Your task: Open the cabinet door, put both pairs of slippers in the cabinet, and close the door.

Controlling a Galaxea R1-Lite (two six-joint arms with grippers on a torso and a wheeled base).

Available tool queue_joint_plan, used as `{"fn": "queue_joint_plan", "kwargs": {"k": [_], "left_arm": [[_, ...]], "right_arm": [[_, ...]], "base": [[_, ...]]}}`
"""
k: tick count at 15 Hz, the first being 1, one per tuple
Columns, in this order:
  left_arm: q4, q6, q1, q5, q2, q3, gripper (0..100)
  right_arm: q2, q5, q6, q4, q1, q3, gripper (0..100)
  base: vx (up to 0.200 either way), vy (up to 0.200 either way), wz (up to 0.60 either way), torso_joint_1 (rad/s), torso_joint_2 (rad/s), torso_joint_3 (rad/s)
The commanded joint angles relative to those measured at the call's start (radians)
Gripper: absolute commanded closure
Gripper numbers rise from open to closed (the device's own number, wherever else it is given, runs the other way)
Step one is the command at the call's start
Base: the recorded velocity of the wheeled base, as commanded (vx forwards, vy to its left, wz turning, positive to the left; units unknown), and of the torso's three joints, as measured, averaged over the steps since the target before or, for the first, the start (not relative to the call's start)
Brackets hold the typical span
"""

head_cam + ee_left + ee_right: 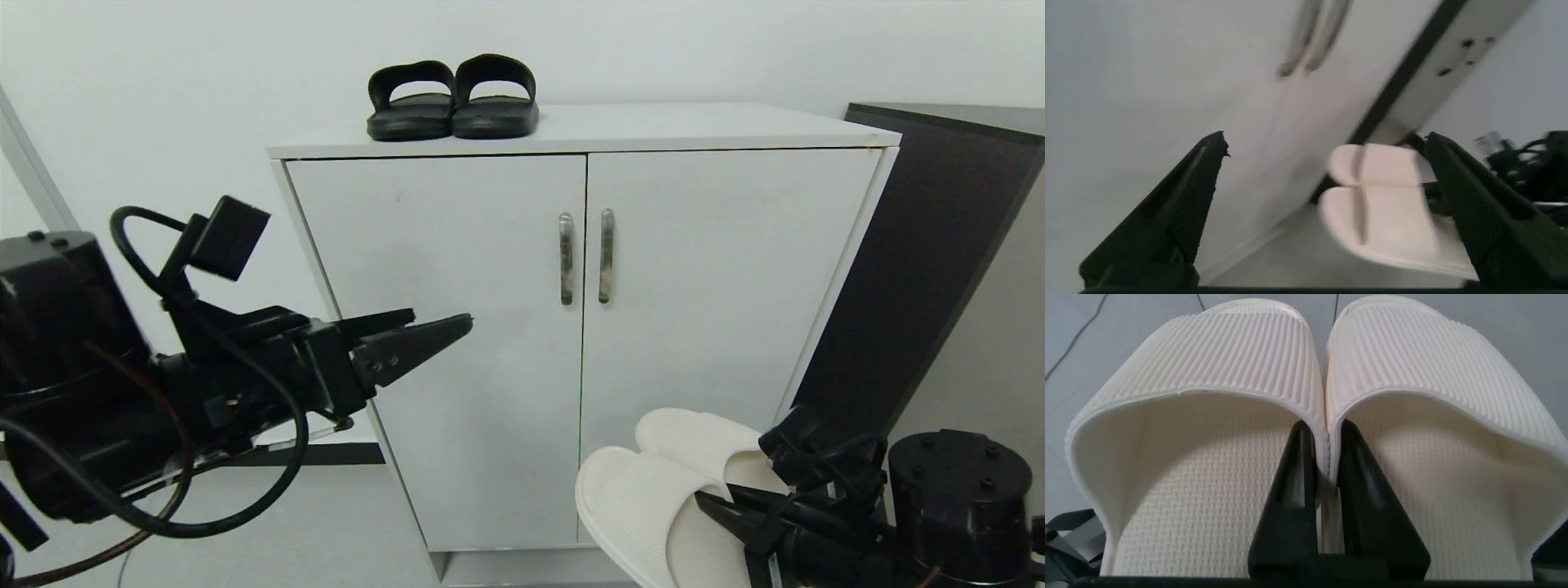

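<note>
Pinching both white slippers [653,490], right tool [1324,437] sits low — left tool [441,318] spread before shut cabinet [457,245].

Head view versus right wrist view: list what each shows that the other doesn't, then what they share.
Head view alone: black slippers on the cabinet, its two doors shut, handles side by side, and the open left pincer before the left door. Right wrist view alone: the white slippers' ribbed straps and textured insoles up close, with the right pincer clamped on their adjoining inner edges. Both: the white slippers held in the right pincer.
</note>
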Motion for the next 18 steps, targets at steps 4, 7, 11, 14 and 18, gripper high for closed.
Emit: {"fn": "queue_joint_plan", "kwargs": {"k": [4, 7, 11, 14, 18], "left_arm": [[0.02, -0.062, -0.082, -0.084, 0.15, -0.236, 0], [0.253, -0.062, -0.095, -0.199, 0.157, -0.403, 0], [0.274, -0.073, -0.136, -0.28, 0.262, -0.511, 0], [0.251, -0.074, -0.205, -0.218, 0.34, -0.543, 0], [0.251, -0.074, -0.22, -0.136, 0.386, -0.623, 0]], "right_arm": [[0.005, 0.001, 0.002, 0.001, 0.002, 0.001, 100], [0.005, 0.001, 0.008, 0.0, 0.002, 0.003, 100], [0.024, 0.002, 0.011, 0.0, 0.002, 0.003, 100], [0.018, 0.002, 0.014, -0.003, 0.0, 0.004, 100], [0.021, 0.002, 0.012, -0.003, 0.0, 0.007, 100]], "base": [[0.0, 0.0, 0.0, 0.0, 0.0, 0.0], [0.0, 0.0, 0.0, 0.0, 0.0, 0.0], [0.0, 0.0, 0.0, 0.0, 0.0, 0.0], [0.0, 0.0, 0.0, 0.0, 0.0, 0.0], [0.0, 0.0, 0.0, 0.0, 0.0, 0.0]]}}
